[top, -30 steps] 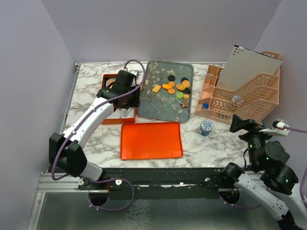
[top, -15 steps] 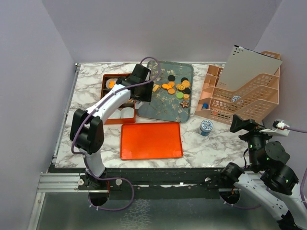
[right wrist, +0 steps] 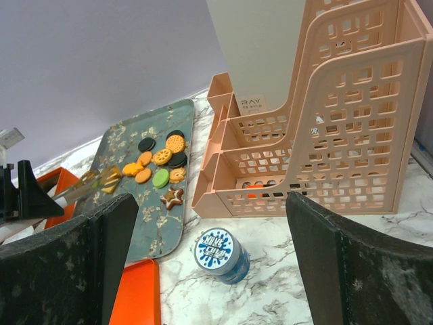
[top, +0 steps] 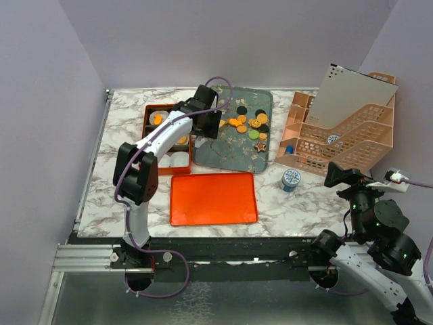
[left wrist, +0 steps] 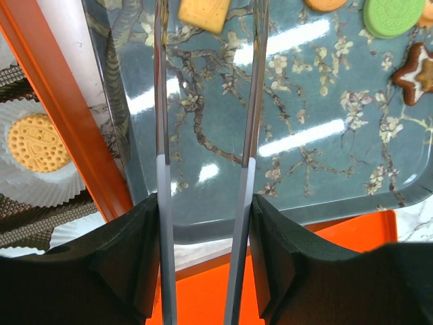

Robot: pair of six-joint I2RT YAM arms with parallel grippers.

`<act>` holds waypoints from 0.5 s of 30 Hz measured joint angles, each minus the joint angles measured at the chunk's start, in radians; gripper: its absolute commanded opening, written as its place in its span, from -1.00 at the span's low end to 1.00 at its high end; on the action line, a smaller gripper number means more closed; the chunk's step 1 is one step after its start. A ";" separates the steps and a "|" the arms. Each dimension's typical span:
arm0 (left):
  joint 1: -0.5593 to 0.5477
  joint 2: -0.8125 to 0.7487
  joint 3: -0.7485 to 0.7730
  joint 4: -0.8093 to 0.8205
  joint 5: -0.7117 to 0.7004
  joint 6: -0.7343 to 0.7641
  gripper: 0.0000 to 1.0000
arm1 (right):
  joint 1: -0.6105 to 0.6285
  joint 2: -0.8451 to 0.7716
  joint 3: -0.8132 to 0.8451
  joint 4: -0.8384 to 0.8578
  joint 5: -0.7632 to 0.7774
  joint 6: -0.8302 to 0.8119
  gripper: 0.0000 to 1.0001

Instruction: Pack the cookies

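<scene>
The cookies [top: 249, 124] lie in a cluster on a blue-grey floral tray [top: 230, 152]: mostly orange, a few black, one green [left wrist: 394, 15], one brown star [left wrist: 417, 68]. My left gripper [top: 207, 123] is shut on a pair of tongs [left wrist: 162, 101]. The tong blades stand apart over the tray, and their tips reach a square yellow cookie [left wrist: 203, 13] at the left of the cluster. Two cookies sit in white liners in the orange box [top: 146, 125]. My right gripper [right wrist: 216, 230] is open and empty, well off to the right.
An orange lid [top: 213, 198] lies in front of the tray. A blue-and-white tin [top: 291, 179] stands right of it. A peach file rack [top: 338, 132] holding a white sheet fills the right side. The box holds several white liners.
My left gripper has swung right with the tongs, from over the orange box to over the tray's left side near the cookies. The right arm has not moved.
</scene>
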 measured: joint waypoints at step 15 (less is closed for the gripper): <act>0.027 0.070 0.068 -0.110 0.048 0.069 -0.19 | 0.000 -0.002 0.000 0.000 0.000 0.000 1.00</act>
